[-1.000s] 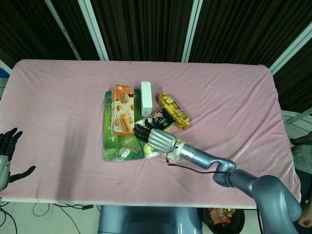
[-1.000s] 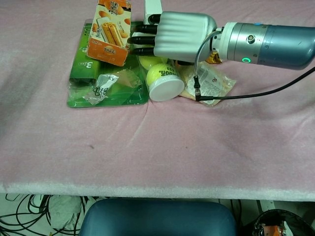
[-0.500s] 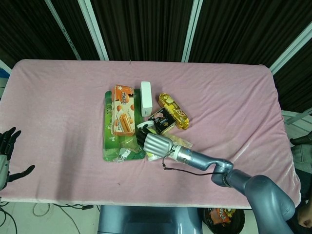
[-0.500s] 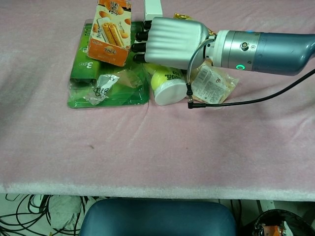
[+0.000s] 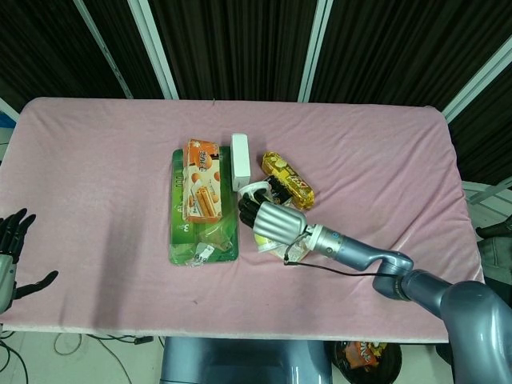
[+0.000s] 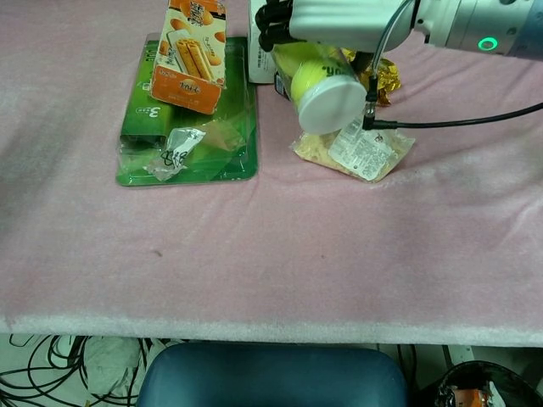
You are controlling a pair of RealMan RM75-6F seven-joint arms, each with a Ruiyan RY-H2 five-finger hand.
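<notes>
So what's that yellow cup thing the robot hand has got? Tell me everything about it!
It is a clear plastic tube of yellow-green tennis balls with a round white lid and dark print on its side. The right robot hand grips it from above. It looks lifted and tilted, its lid facing the chest camera. Just below lies a clear crinkly snack bag with a white label; whether they touch is unclear. A white box and a gold packet lie close behind.
</notes>
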